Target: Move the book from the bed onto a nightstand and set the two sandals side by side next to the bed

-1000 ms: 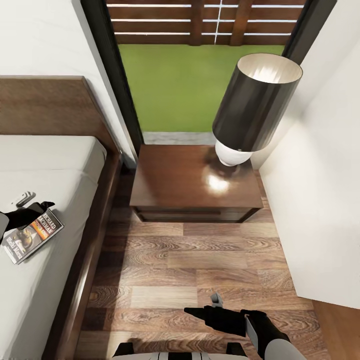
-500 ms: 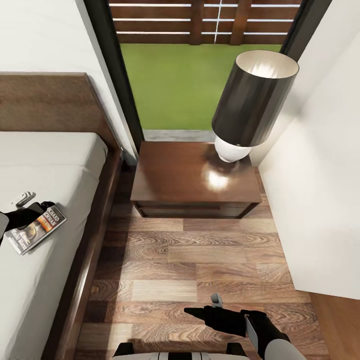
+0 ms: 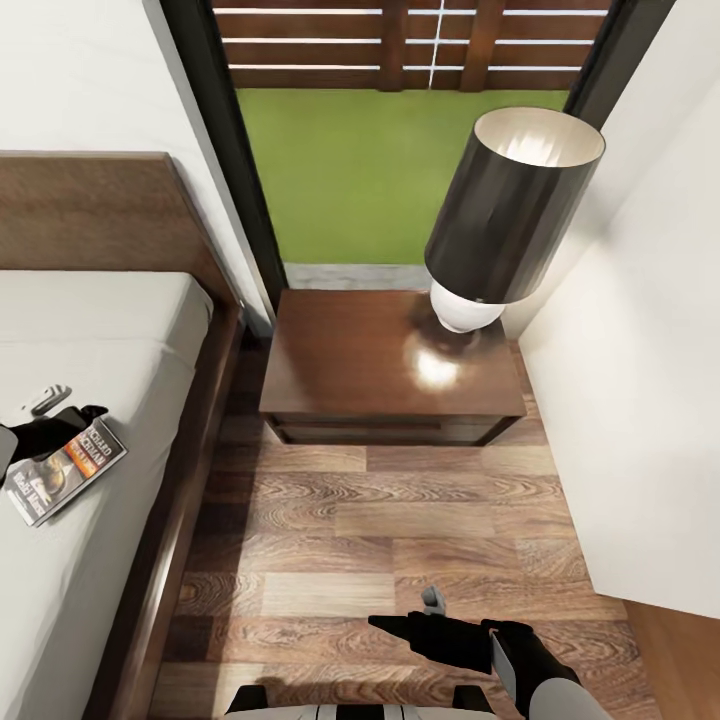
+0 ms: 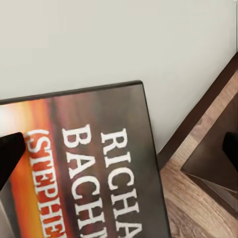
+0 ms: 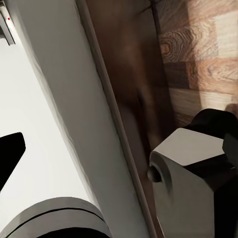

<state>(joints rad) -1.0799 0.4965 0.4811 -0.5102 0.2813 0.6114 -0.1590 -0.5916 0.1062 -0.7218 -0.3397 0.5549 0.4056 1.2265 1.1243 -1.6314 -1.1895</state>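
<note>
Right now our left gripper (image 3: 72, 420) sits over the pale grey-white mattress of the dark-framed bed (image 3: 110, 340), at the top edge of the thin dark paperback with the orange band and white lettering (image 3: 65, 472). The book lies on the mattress near the bed's floor-side edge, which we judge makes it an easy reach from where we stand. Our left wrist view looks straight down on its cover (image 4: 94, 173), with one black fingertip (image 4: 10, 153) at one side of the picture and the other at the opposite edge, so the jaws look spread wide around the book and not yet clamped on it; whether a finger touches the cover we cannot tell. Across a strip of brown wood-plank floor (image 3: 400, 530) stands the glossy dark-brown nightstand with one drawer (image 3: 350, 370). Its black-shaded lamp on a round white base (image 3: 505, 215) crowds the far corner by the wall, leaving the bed-side half of the top bare, which we judge the sensible landing spot. Our right gripper (image 3: 420, 615) hangs low over the floor, in front of the base and out of the way; whether its jaws are parted or closed we cannot tell. As we read it, the book step is only beginning, with the grasp itself yet to be made.
</note>
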